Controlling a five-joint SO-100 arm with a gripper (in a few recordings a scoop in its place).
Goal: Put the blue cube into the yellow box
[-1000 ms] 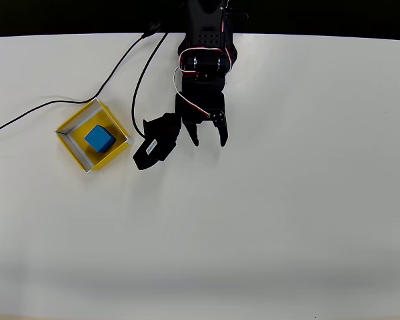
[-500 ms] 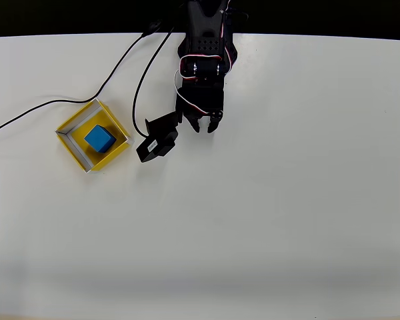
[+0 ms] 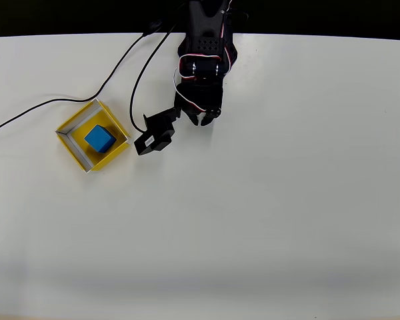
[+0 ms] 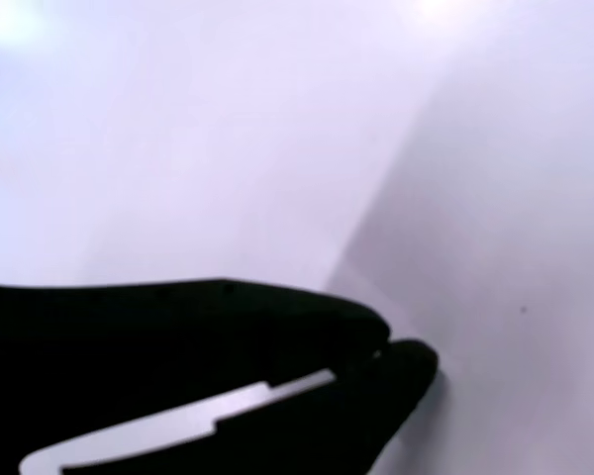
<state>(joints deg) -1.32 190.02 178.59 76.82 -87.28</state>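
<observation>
In the overhead view the blue cube (image 3: 99, 139) sits inside the yellow box (image 3: 77, 120) at the left of the white table. My black gripper (image 3: 205, 121) is well to the right of the box, pulled back close to the arm's base, and nothing is between its fingers. In the wrist view the gripper (image 4: 391, 351) has its two dark fingers meeting at the tips, shut over bare white table.
The arm's black camera block (image 3: 153, 137) hangs between the gripper and the box. Two black cables (image 3: 113, 70) run from the arm's base across the table's upper left, one passing just behind the box. The table's far edge (image 3: 307, 36) borders a dark strip.
The gripper has drawn back toward the arm's base and its fingers have come together. The cube and the box have not moved.
</observation>
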